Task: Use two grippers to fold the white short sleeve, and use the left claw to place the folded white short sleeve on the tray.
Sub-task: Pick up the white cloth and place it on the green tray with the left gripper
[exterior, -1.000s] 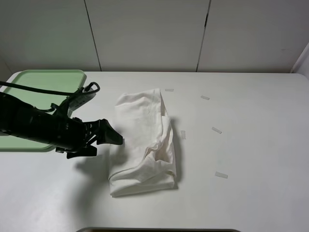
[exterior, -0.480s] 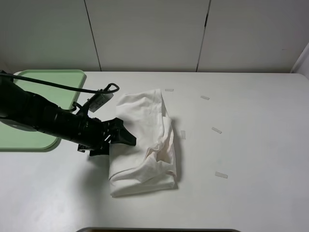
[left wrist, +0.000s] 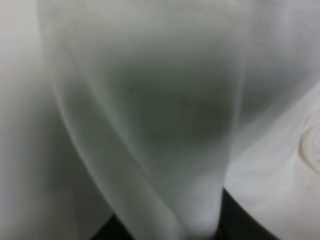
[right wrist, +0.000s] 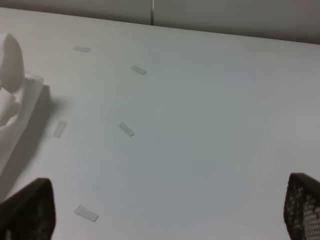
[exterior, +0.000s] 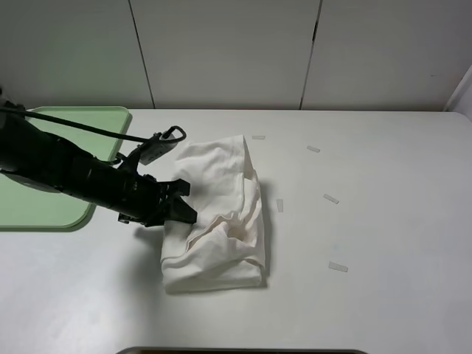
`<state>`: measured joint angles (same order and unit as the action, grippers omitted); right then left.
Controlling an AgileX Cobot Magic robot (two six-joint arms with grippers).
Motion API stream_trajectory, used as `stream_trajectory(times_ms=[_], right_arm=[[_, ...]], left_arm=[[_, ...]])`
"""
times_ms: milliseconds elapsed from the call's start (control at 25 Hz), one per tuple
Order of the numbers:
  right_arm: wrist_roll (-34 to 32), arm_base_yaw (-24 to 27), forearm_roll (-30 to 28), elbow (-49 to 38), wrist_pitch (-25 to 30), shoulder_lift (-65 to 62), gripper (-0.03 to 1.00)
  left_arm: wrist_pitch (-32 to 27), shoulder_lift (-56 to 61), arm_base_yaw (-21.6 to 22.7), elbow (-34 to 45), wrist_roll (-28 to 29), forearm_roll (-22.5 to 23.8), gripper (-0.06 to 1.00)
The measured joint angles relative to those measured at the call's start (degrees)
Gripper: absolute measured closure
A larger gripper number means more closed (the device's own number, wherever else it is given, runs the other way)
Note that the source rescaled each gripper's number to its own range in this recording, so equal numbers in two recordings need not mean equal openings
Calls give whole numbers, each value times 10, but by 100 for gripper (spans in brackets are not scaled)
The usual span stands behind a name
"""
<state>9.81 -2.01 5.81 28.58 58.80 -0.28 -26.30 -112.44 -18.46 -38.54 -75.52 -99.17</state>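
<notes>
The white short sleeve (exterior: pixel 221 214) lies folded into a long bundle at the table's middle, wrinkled across its front half and along its right side. My left gripper (exterior: pixel 181 209) reaches in from the left and is shut on that left edge. In the left wrist view blurred white cloth (left wrist: pixel 150 100) fills the picture, pinched between the dark fingers (left wrist: pixel 245 222) of the left gripper (left wrist: pixel 175 227). The pale green tray (exterior: pixel 74 118) sits at the far left, partly behind the left arm. My right gripper (right wrist: pixel 170 220) is open and empty over bare table to the right of the shirt (right wrist: pixel 12 100); it is out of the exterior high view.
Several small white tape strips lie on the white table right of the shirt, such as one strip (exterior: pixel 330 198) and another (exterior: pixel 338 267); they also show in the right wrist view (right wrist: pixel 126 129). A panelled wall stands behind the table.
My left gripper moved right to the shirt's left edge, closed on it and drew back slightly. The cloth bunched up and shifted a little to the left.
</notes>
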Motion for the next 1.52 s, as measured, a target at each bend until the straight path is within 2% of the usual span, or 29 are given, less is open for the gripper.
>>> stream_trajectory(times_ms=[80,120,200,240,280,320,440,560,600,680,720,800,920,1160,1360,1520], right_arm=[[0,0,0,0,0,0,-3],[0,0,0,0,0,0,-3],[0,0,0,0,0,0,-3],[0,0,0,0,0,0,-3],[0,0,0,0,0,0,-3],[0,0,0,0,0,0,-3],[0,0,0,0,0,0,-3],[0,0,0,0,0,0,-3],[0,0,0,0,0,0,-3],[0,0,0,0,0,0,-3],[0,0,0,0,0,0,-3],[0,0,0,0,0,0,-3],[0,0,0,0,0,0,-3],[0,0,0,0,0,0,-3],[0,0,0,0,0,0,-3],[0,0,0,0,0,0,-3]], left_arm=[[6,0,-2,-15,-2,28,76],[9,0,-1,-33,5,79,76],[13,1,1,-52,28,152,77],[17,2,3,-62,53,201,77],[17,2,3,-62,53,201,77],[24,7,6,-72,81,256,77],[35,15,12,-84,127,335,77],[52,32,24,-103,215,476,77],[66,57,57,-149,410,746,77],[57,61,70,-177,478,851,77],[57,61,70,-177,478,851,77],[42,67,80,-203,533,929,77],[21,72,94,-237,589,1010,77],[-26,73,144,-269,612,1135,77],[-23,73,172,-270,613,1158,77],[10,73,220,-270,613,1166,77]])
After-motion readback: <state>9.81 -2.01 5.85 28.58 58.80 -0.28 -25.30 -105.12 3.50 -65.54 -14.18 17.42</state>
